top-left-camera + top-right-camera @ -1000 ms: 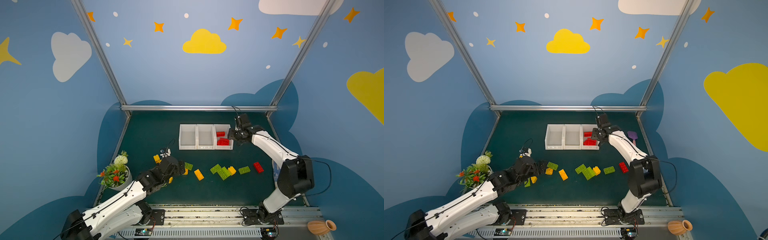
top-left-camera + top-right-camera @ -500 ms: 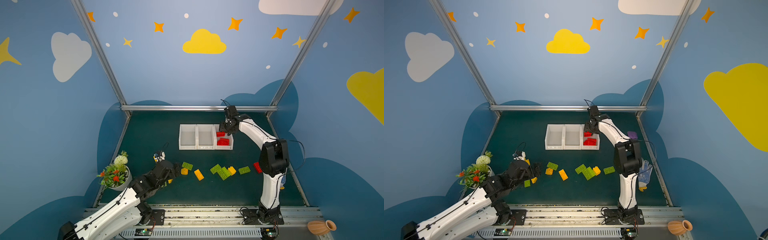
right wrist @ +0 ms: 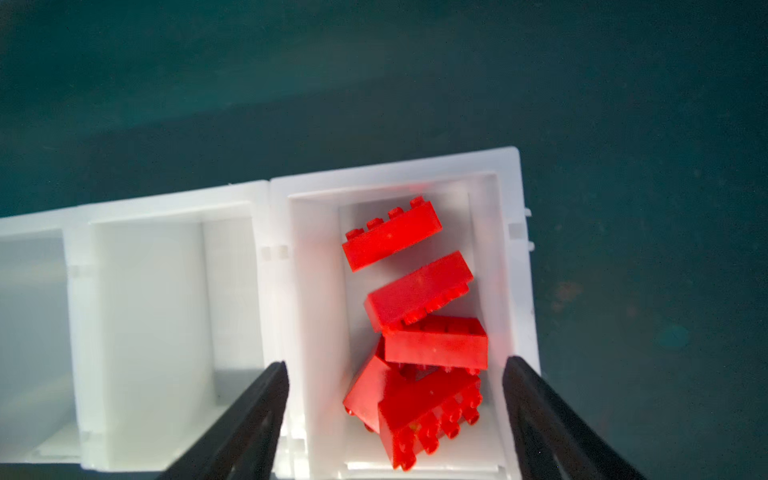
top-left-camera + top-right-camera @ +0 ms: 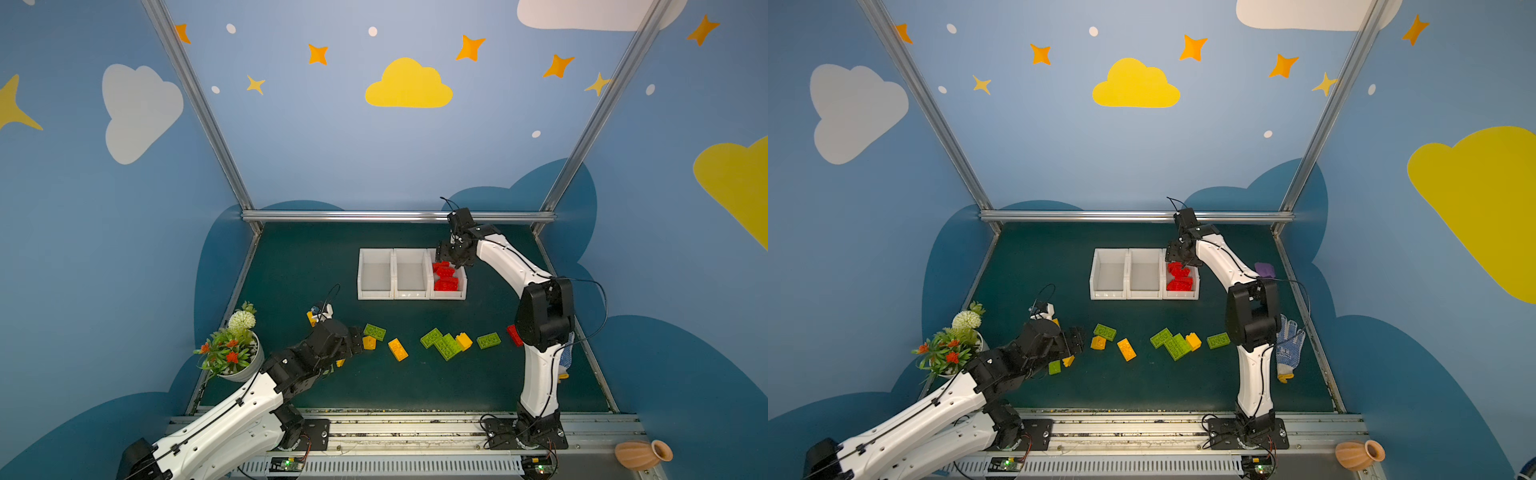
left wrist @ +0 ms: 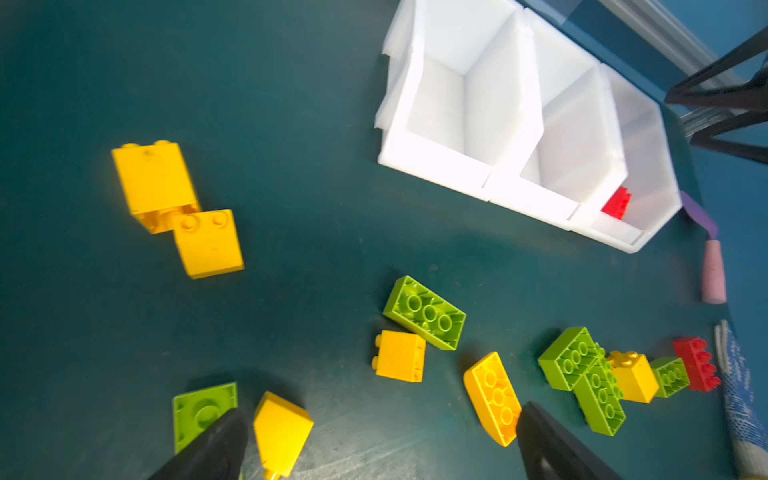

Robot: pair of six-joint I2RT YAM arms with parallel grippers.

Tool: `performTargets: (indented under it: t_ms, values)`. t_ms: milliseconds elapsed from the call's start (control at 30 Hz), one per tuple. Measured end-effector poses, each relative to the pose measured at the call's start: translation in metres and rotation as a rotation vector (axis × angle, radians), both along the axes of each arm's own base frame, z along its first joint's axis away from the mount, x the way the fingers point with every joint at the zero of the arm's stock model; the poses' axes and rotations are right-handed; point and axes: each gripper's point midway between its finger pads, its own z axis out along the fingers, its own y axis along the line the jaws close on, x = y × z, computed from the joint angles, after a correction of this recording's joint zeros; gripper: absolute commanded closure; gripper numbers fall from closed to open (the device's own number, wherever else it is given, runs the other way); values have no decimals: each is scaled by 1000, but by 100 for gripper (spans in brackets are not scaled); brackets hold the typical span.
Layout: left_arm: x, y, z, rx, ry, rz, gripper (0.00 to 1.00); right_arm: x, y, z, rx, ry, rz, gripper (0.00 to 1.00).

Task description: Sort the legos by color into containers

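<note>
Right hand (image 3: 395,363) has shifted toward 9 o'clock, widened, released, empty over red bricks (image 3: 415,291) in the 3 o'clock bin (image 4: 449,296); left hand (image 5: 382,409) spread, empty, above loose bricks (image 5: 399,355).

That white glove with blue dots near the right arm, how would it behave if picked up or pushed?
The glove lies limp and flat on the mat, so it would probably sag when lifted. It looks thin and knitted, so likely light. Pushed, its dotted face may grip and bunch rather than slide.
</note>
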Motion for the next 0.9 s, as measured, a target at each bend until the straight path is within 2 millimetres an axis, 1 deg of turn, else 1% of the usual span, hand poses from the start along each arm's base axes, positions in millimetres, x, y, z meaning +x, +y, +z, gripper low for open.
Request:
performTargets:
  t_ms: [100, 200, 267, 300, 367, 433, 533, 600, 733, 833, 900]
  values:
    - [6, -11, 2, -15, 1, -23, 0, -27, -15, 3, -8, 27, -14, 20]
    - [17, -28, 8, -30, 4, -51, 0, -55, -37, 12, 0, 36, -52, 20]
    - [26, -41, 13, -36, 10, -75, 0, -72, -57, 18, 14, 38, -98, 19]
    - [30, -50, 15, -41, 14, -93, 0, -82, -71, 19, 23, 40, -134, 19]
    - [36, -66, 19, -50, 14, -126, 0, -99, -95, 18, 31, 48, -199, 17]
    - [38, -85, 19, -60, 12, -169, 0, -118, -120, 13, 29, 60, -276, 15]
    - [34, -103, 12, -65, 20, -217, 0, -148, -145, 1, 25, 94, -368, 13]
    - [31, -112, 7, -63, 28, -240, 0, -165, -159, -8, 27, 117, -423, 13]
    - [27, -124, 3, -64, 28, -271, 0, -194, -184, -29, 46, 177, -534, 12]
    - [24, -131, 1, -69, 27, -288, 0, -210, -196, -46, 69, 236, -598, 12]
    - [22, -134, -1, -71, 29, -295, 0, -219, -200, -55, 78, 267, -635, 12]
